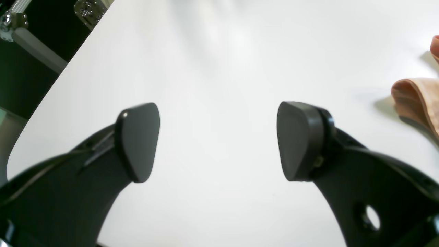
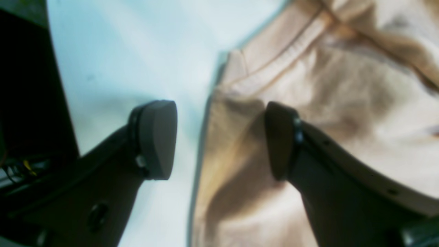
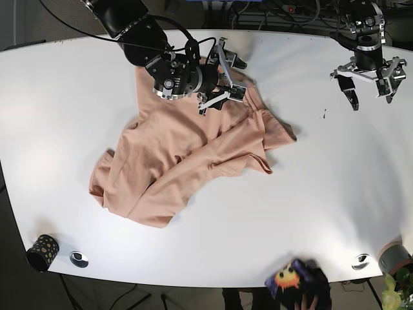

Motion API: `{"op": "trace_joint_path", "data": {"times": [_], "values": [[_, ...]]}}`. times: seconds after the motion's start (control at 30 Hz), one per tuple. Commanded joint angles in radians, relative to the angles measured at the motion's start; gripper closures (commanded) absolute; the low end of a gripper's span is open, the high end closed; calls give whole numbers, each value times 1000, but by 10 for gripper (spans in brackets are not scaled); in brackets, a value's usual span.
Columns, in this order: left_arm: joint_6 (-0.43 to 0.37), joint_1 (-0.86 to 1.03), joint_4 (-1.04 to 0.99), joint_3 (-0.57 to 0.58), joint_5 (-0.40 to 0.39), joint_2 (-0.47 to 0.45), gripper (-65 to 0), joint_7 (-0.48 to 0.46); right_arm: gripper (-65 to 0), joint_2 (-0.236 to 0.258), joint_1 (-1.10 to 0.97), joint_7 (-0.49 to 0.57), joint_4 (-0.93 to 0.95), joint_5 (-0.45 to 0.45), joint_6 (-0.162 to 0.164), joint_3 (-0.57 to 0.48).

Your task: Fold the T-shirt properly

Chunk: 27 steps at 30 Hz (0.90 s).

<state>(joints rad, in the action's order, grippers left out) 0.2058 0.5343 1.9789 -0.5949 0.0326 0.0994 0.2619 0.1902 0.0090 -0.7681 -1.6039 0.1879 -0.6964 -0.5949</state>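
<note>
Presently, the right gripper (image 2: 219,140) is held wide apart astride the hemmed edge of the peach T-shirt (image 3: 187,161), nothing clamped. The left gripper (image 1: 219,140) is spread wider above bare white table (image 1: 223,51), empty. The T-shirt is lain crumpled at table centre-left. No writing is legible.

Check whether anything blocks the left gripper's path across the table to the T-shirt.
Nothing visible does. The left gripper, jaws open, hovers over bare white table, and only open tabletop lies between it and the crumpled T-shirt.
</note>
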Motion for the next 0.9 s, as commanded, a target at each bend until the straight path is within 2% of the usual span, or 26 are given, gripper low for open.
{"op": "trace_joint_path", "data": {"times": [0.0,0.1,0.2,0.3,0.47,0.53,0.63,0.73,0.77,0.87], "values": [[-6,4,18,-3,-6,-2,-499,-26,-379,9,15,39,9,6,-2,3],[-6,4,18,-3,-6,-2,-499,-26,-379,10,12,101,34,-31,-2,3],[-6,2,18,-1,-6,-2,-499,-26,-377,1,-4,201,80,-144,-2,3],[-6,2,18,0,-6,-2,-499,-26,-377,-1,-19,281,110,-216,-2,5],[-6,0,17,0,-6,-2,-499,-26,-374,-1,-22,359,135,-253,-2,6],[-6,0,17,0,-6,-3,-499,-26,-336,2,-22,373,135,-252,-2,6],[-6,0,17,2,-6,-3,-499,-26,-209,7,-20,393,133,-252,25,6],[-6,-1,17,2,-6,-3,-499,-26,-25,9,-20,402,129,-258,33,8],[-6,-4,17,3,-6,-3,-499,-25,0,9,-20,402,129,-259,33,8],[-6,-32,17,14,-6,-8,-499,14,0,10,-22,401,107,-259,33,10]]}}
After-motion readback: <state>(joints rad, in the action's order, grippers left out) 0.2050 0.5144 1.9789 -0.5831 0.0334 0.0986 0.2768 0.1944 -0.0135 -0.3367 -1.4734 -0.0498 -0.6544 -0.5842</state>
